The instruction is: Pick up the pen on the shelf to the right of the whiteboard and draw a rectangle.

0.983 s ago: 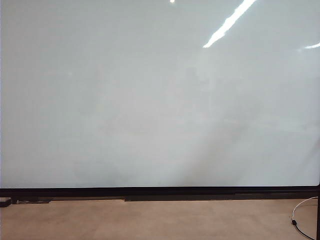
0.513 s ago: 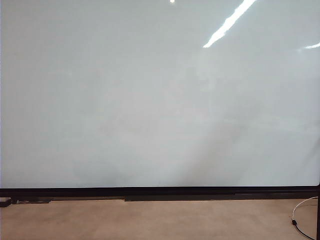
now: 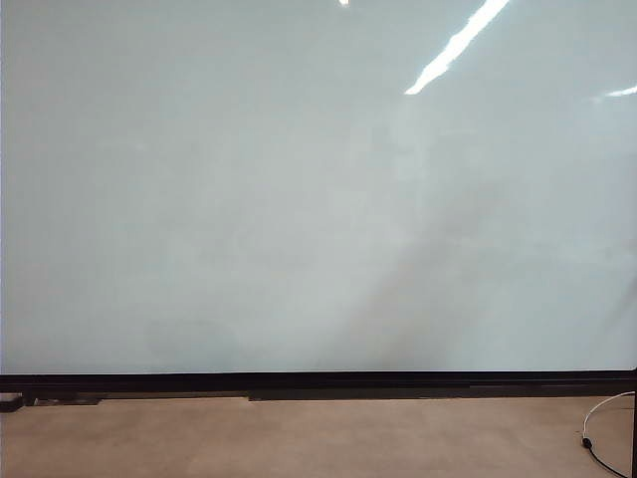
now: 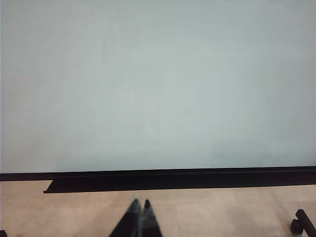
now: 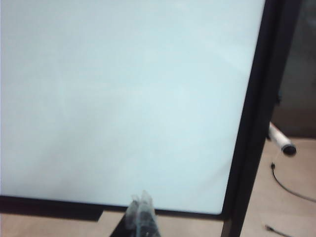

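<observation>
White and shiny, the whiteboard [image 3: 299,199] has no marks. The left gripper [image 4: 140,210] and right gripper [image 5: 140,203] are pinched closed, holding nothing. The pen [image 5: 281,140] sticks out past the board's black edge, at two o'clock from the right gripper.

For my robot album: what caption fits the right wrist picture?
Shut right fingers face the blank glossy white whiteboard; slim white pen waits beyond its frame.
</observation>
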Controlling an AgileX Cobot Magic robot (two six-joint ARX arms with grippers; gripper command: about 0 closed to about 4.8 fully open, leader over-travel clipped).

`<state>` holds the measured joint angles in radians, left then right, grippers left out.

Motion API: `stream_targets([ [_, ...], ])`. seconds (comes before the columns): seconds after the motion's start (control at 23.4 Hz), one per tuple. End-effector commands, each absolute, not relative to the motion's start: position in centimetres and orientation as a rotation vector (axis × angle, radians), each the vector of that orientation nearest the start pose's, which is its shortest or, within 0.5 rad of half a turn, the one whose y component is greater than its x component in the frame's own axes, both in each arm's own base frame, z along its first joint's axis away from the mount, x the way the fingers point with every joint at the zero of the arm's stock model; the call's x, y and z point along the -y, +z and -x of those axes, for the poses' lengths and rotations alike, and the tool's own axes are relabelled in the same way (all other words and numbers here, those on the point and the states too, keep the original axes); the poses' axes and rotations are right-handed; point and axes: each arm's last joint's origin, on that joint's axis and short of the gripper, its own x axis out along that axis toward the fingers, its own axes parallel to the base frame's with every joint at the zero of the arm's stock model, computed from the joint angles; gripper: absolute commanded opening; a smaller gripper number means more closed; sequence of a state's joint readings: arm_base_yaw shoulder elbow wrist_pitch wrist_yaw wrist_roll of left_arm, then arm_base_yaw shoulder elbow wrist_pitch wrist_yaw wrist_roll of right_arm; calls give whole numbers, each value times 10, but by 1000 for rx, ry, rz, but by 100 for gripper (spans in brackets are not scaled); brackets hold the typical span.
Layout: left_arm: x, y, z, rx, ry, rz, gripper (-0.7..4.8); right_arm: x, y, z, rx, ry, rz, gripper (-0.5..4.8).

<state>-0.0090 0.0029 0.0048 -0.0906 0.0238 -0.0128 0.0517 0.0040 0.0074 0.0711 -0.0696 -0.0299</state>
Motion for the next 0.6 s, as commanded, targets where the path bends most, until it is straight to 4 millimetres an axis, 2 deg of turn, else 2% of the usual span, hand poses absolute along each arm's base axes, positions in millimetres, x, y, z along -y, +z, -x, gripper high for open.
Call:
stream_targets([
  [0.04,2,158,-97,-78,-35,12,-4,-6,175,-97,112,94,22,75],
  [0.09,2,158,-97,-78,-35,12,-4,-6,177,-97,135,77,12,117],
  [0.17,2,158,-97,-78,-35,12,-4,-5,188,-95,172,65,4,149],
  [0.3,2,158,-97,-78,-35,12,-4,-4,211,-94,146,42,6,149],
  [0.38,2,158,-97,-78,-35,12,-4,-5,229,-100,94,40,71,151],
  [0.47,2,158,-97,-78,-34,12,-4,-5,248,-113,48,36,86,263],
  [0.51,2,158,-97,-78,-35,12,-4,-3,257,-122,22,13,87,366],
  [0.56,2,158,-97,-78,-35,12,-4,-1,261,-127,12,-3,90,412],
  [0.6,2,158,-97,-78,-35,12,-4,3,266,-133,12,-9,91,434],
])
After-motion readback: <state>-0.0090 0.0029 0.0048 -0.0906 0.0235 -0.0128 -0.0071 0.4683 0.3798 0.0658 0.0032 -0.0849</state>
